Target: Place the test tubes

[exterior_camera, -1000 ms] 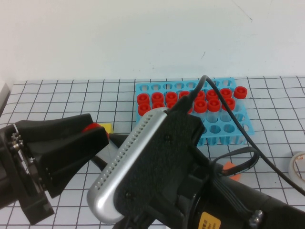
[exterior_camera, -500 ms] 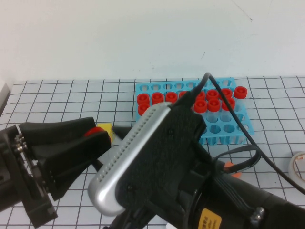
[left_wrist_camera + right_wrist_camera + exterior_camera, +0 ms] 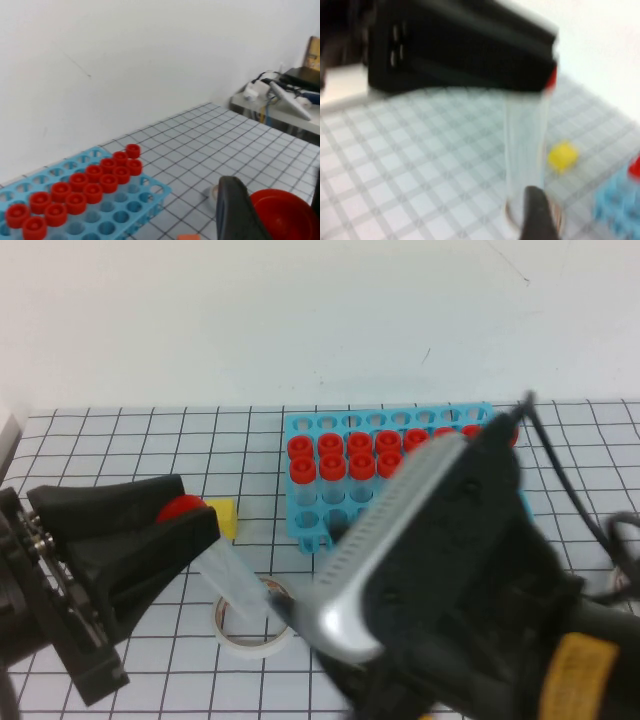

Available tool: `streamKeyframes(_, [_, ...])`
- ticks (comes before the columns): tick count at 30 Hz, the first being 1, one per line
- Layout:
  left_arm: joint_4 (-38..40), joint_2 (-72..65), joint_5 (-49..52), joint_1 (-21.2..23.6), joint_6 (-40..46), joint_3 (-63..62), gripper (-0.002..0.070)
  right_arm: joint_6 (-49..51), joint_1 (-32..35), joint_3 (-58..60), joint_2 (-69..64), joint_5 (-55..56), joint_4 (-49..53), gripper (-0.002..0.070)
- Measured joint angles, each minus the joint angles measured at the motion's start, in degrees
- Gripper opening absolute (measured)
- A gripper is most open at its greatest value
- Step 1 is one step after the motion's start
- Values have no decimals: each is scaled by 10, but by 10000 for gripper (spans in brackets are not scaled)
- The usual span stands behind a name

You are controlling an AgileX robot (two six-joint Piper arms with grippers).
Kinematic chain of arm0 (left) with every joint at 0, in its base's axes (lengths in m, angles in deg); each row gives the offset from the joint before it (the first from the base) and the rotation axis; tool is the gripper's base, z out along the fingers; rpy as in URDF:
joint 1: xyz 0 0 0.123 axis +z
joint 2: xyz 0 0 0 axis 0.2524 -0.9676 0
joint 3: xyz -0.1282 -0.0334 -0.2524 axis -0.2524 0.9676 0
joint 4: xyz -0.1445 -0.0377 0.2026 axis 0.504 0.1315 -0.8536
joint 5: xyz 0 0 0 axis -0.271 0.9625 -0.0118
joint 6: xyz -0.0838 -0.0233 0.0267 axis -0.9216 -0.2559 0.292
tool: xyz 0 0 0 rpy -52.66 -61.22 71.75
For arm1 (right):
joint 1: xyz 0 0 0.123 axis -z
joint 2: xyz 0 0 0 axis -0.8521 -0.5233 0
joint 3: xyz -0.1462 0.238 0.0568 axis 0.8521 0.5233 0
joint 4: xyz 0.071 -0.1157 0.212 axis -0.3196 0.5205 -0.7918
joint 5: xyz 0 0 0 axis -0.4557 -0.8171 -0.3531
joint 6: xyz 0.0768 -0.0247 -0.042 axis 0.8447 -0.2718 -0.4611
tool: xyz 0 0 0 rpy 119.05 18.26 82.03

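My left gripper (image 3: 190, 515) is at the front left, shut on the red cap (image 3: 183, 508) of a clear test tube (image 3: 235, 580). The tube slants down and right above a tape roll (image 3: 250, 625). In the left wrist view the cap (image 3: 287, 215) sits between the dark fingers (image 3: 235, 210). My right gripper (image 3: 290, 610) is by the tube's lower end, open and holding nothing. One of its fingers (image 3: 537, 215) shows in front of the tube (image 3: 525, 145). The blue rack (image 3: 310, 425) stands behind, with several red-capped tubes (image 3: 345, 455) in it.
A yellow cube (image 3: 222, 518) lies left of the rack. The right arm's bulk (image 3: 450, 570) hides the rack's right half and the table in front of it. A second tape roll (image 3: 214, 192) lies beyond the rack's end. The gridded mat ends at a white wall.
The right arm has swung away to the right and its jaws have widened, letting go of the tube. The left gripper keeps the tube by its cap, about where it was.
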Motion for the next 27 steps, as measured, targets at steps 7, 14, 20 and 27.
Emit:
streamKeyframes(7, [0, 0, -39, 0, 51, 0, 266, -331, 0, 0, 59, -172, -318, 165])
streamKeyframes(14, [0, 0, -53, 0, 84, 0, 266, -498, 0, 1, 125, -344, -373, 8])
streamKeyframes(20, [0, 0, -59, 0, 102, 0, 266, -567, 0, 6, 235, -365, -373, 0])
streamKeyframes(27, [0, 0, -81, 0, 123, 0, 266, -569, 0, 124, 419, -347, -373, -1])
